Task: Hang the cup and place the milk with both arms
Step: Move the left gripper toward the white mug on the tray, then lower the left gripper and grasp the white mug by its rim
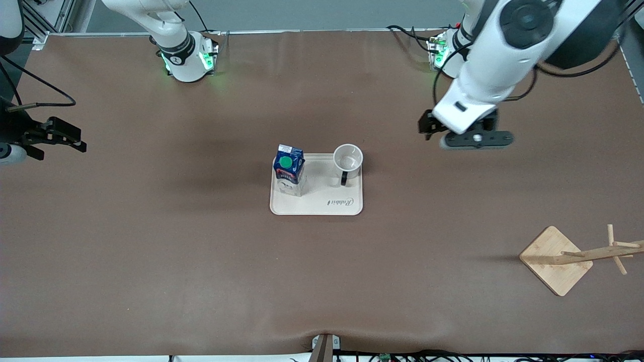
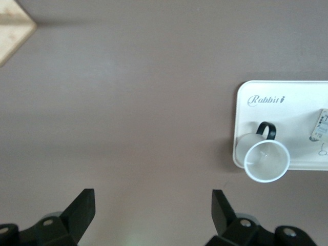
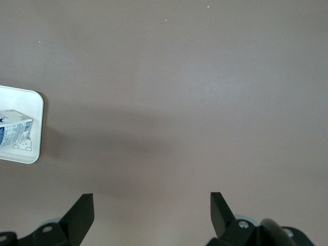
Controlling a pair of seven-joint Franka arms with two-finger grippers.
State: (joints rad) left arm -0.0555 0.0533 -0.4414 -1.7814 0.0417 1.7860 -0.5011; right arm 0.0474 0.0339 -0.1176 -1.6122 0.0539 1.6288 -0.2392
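Brown surface [image 1: 151, 261] spread wide, and both arms hang above it. Left end effector [image 2: 152, 210] over bare surface toward the left arm's end, fingers spread wide, empty. Right end effector [image 3: 151, 212] over its own end, equally agape. Cream tray [image 1: 322, 206] sits mid-surface; wooden rack [image 1: 556, 259] well apart. On the tray: milk [image 1: 289, 168] upright, cup [image 1: 347, 161] beside it.
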